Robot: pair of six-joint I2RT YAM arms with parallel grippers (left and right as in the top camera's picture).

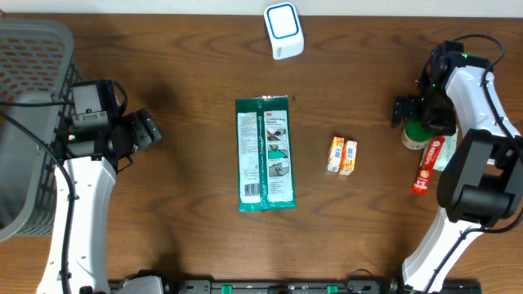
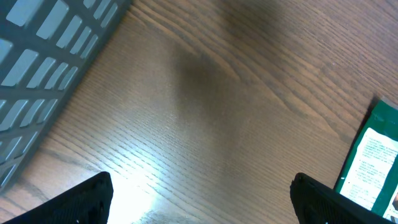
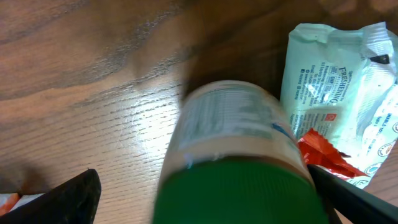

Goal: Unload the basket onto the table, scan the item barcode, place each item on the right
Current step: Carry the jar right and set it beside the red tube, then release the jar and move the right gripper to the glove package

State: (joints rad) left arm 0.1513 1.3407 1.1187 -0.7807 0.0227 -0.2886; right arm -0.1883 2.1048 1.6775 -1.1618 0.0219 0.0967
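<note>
**No scan under way: the jar sits at the right edge, well apart from the scanner**

The right gripper (image 3: 211, 196) hangs over the green-lidded jar (image 3: 239, 149) with its jaws spread wide. The left finger stands clear of the jar and the right one is just beside the lid, so nothing is clamped. The jar rests on the worktop (image 1: 188, 73) beside a red tube (image 1: 426, 167) and a white packet (image 3: 323, 68). The scanner (image 1: 283, 30) stands at the far edge near the middle, with no item before it. Judging by this, the jar has just been set down and let go, and moving the gripper away from it is next. The left gripper (image 1: 149, 129) hovers with its jaws apart and empty over bare wood between the basket (image 1: 33, 49) and the green packet (image 1: 265, 153).
</note>
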